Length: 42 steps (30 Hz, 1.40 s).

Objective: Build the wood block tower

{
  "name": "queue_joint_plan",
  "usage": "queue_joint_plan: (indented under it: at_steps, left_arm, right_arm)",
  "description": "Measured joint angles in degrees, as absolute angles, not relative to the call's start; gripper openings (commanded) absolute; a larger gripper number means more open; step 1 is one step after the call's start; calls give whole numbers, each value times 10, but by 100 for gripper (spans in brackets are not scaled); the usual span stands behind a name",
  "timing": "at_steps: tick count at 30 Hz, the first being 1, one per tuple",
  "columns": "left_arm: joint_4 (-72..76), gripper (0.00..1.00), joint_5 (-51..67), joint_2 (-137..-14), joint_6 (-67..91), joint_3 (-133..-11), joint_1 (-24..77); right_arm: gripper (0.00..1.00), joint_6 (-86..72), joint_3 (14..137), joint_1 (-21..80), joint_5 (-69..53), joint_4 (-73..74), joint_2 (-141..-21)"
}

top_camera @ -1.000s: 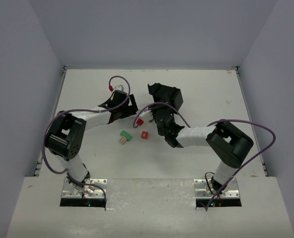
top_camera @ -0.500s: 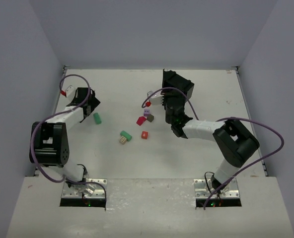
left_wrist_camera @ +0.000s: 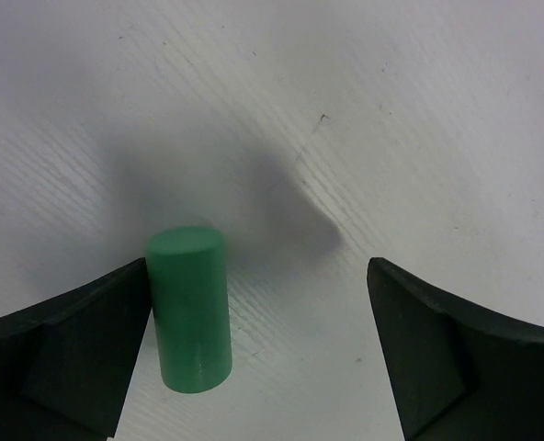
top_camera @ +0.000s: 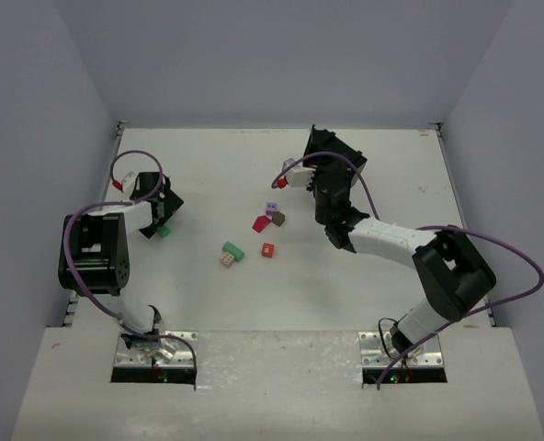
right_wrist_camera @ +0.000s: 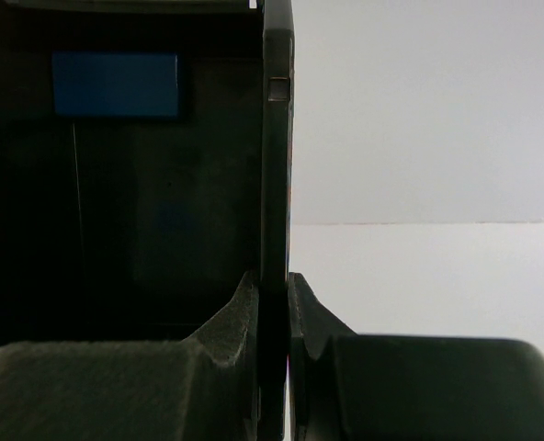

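My left gripper [left_wrist_camera: 258, 273] is open low over the table, with a green cylinder [left_wrist_camera: 191, 308] lying between its jaws, right beside the left finger [left_wrist_camera: 79, 340]. From above, the left gripper [top_camera: 159, 220] and the green cylinder [top_camera: 163, 231] sit at the far left. My right gripper [right_wrist_camera: 274, 285] is shut on the wall of the black bin [right_wrist_camera: 274, 138], which has a blue label inside. From above, the right gripper [top_camera: 329, 191] holds the black bin [top_camera: 332, 161] at the back. Purple [top_camera: 272, 208], brown [top_camera: 278, 219], red [top_camera: 261, 223], small red [top_camera: 267, 249], green [top_camera: 233, 250] and tan [top_camera: 227, 261] blocks lie loose mid-table. No tower shows.
The white table [top_camera: 391, 175] is closed in by grey walls on three sides. Purple cables loop over both arms.
My left arm swung from the middle to the far left and came down around the green cylinder. My right arm carried the bin back and to the right; purple and brown blocks now lie uncovered.
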State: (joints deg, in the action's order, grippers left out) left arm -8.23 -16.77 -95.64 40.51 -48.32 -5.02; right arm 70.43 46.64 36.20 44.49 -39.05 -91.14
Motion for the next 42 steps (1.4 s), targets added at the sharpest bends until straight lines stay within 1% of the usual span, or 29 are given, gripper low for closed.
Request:
queue_joint_plan:
  at_steps: [6,10,12,15,18,22,25,28,32,35,37,42]
  left_arm:
    - [-58,95,-155,-956,401,-477,-50]
    - [-50,97,-147,-956,400,-475,-50]
    - [-48,98,-142,-956,398,-475,-50]
    - [-45,99,-135,-956,395,-475,-50]
    - [-39,100,-129,-951,394,-469,-50]
    - [-27,100,-120,-939,395,-453,-50]
    - [-25,100,-115,-933,395,-446,-50]
    - [-24,100,-113,-932,395,-445,-50]
    - [-24,100,-111,-931,395,-445,-50]
    - [-21,100,-109,-930,395,-442,-50]
    - [-20,100,-109,-930,395,-442,-50]
    - [-19,100,-109,-929,395,-441,-50]
  right_arm:
    - [0,678,483,348,449,-376,-911]
    - [0,619,534,321,456,-327,-908]
    - [0,545,571,301,447,-267,-899]
    - [0,388,620,251,373,-131,-870]
    - [0,235,624,195,319,-43,-833]
    - [0,117,622,127,304,18,-815]
    - [0,24,622,75,256,66,-827]
    - [0,-34,616,36,224,93,-844]
    - [0,-36,597,28,189,100,-855]
    - [0,12,588,47,171,95,-854]
    - [0,72,584,71,171,81,-850]
    - [0,326,555,191,253,-6,-841]
